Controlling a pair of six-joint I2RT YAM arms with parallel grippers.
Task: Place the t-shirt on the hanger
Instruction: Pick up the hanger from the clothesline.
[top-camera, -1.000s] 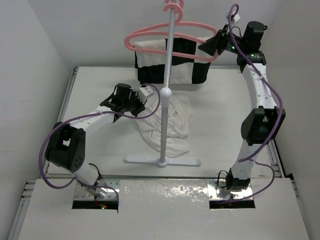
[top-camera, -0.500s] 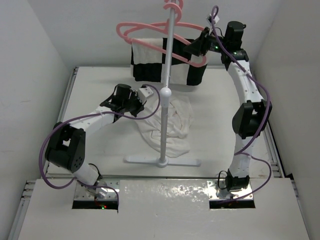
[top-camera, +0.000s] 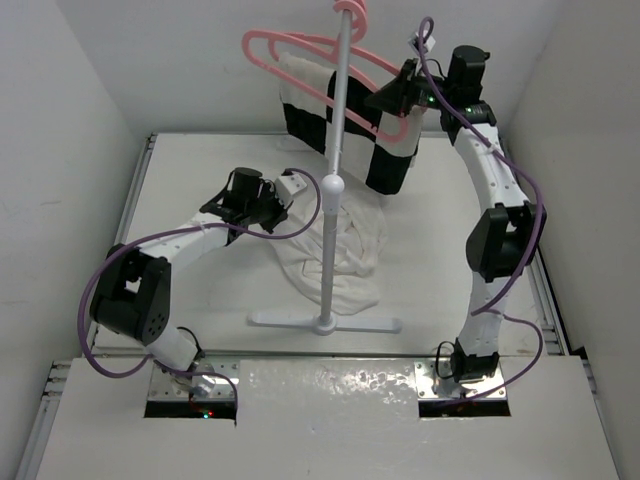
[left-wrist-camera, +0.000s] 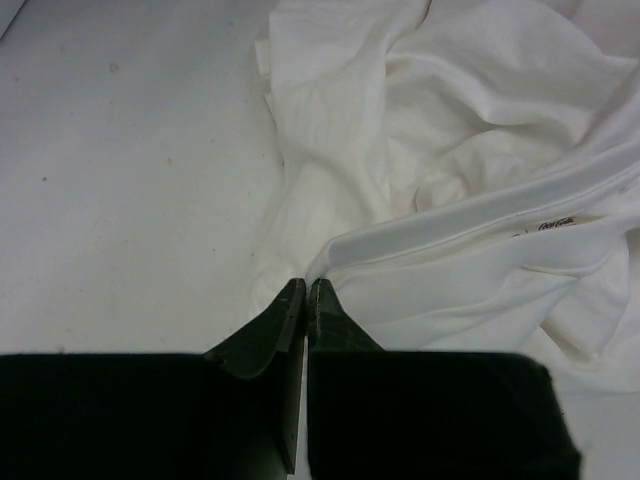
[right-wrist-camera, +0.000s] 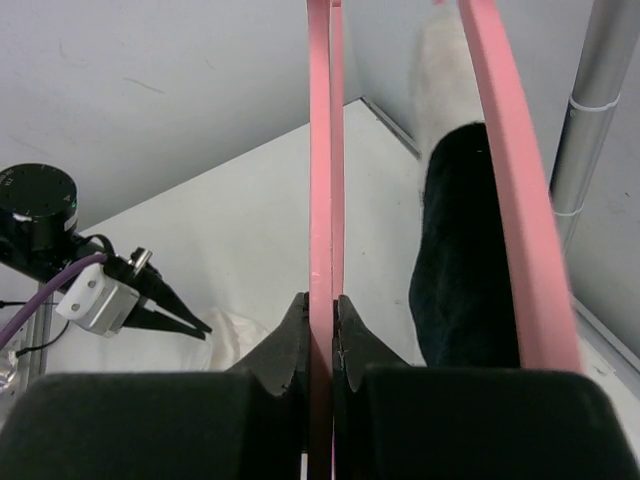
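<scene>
The white t-shirt lies crumpled on the table around the stand's foot; it fills the right part of the left wrist view. My left gripper is low at its left edge, shut on a raised fold of the shirt. The bare pink hanger hangs from the top of the stand. My right gripper is raised at its right end, shut on its thin pink bar, with the tips either side of it.
A twin pink hanger with the black-and-white checkered cloth hangs right beside the held one. The grey stand pole rises mid-table from a flat base. White walls enclose the table on three sides.
My right arm has swung the hangers and the checkered cloth round the pole; they now hang slanted down to the right. The left arm and t-shirt have not moved.
</scene>
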